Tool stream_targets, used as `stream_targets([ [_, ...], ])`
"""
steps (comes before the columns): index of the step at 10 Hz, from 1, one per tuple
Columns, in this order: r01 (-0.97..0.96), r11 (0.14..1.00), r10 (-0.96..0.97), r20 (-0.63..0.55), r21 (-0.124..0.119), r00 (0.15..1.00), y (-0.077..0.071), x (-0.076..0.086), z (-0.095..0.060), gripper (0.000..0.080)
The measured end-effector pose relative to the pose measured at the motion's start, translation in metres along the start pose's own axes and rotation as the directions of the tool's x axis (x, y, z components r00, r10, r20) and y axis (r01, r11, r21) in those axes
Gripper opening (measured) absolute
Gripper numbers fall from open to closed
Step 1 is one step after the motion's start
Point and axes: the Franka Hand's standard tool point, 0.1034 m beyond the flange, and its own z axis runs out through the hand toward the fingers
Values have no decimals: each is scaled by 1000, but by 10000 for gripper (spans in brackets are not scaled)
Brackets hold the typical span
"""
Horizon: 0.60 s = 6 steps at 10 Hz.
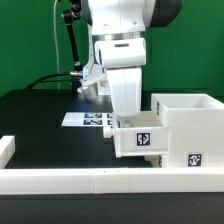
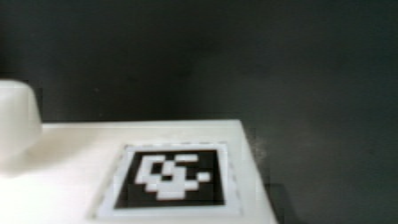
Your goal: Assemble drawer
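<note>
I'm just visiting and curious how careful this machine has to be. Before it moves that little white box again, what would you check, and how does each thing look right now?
1. The small tray is under the tool: ok, the arm stands right over it.
2. Tool closed on the tray: cannot tell, the fingertips are hidden behind the tray's wall.
3. Tray lined up with the housing: cannot tell, it sits close beside the housing on the exterior view's left, but their edges merge.
4. Tray's tag readable: ok, though blurred in the wrist view.
5. The marker board out of the way: ok, it lies behind the arm.
6. The border rail not touched: ok, it lies in front of the tray.
</note>
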Motion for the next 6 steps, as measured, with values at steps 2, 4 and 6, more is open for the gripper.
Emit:
stream_targets([
  [2, 13, 1000, -13, 0, -3, 1000, 1, 0, 0, 42],
  [4, 17, 1000, -17, 9, -1, 1000, 1, 2, 0, 42],
  [6, 34, 999, -34, 15, 2, 999, 2, 4, -1, 42],
])
